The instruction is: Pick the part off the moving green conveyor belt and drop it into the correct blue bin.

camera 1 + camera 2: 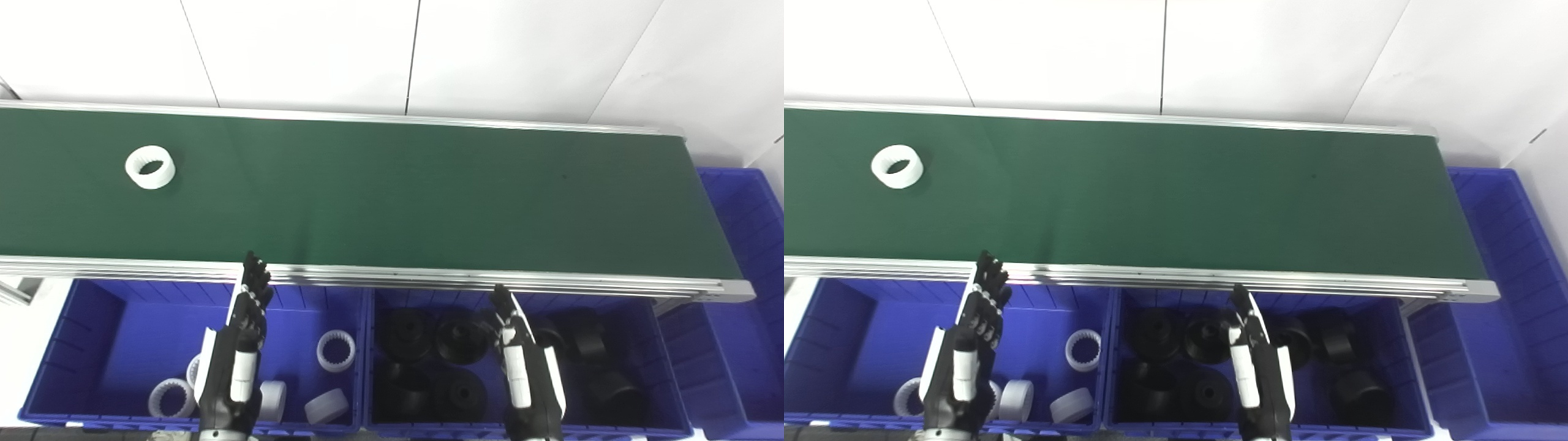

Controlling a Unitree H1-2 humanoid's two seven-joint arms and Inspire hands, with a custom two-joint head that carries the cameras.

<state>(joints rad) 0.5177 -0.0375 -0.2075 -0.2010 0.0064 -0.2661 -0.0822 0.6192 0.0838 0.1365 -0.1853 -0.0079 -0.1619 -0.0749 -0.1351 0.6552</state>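
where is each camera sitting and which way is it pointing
Left eye view: on the robot's head, looking down and forward over the green conveyor belt and blue bins; the left robot hand and right robot hand rise from the bottom edge.
Right eye view: beside it, slightly to the right, facing the same way; everything sits further left in frame, and the same two hands show.
Shared: the white ring part far left on the belt, the left bin of white rings, the middle bin of black parts, both hands open and empty.
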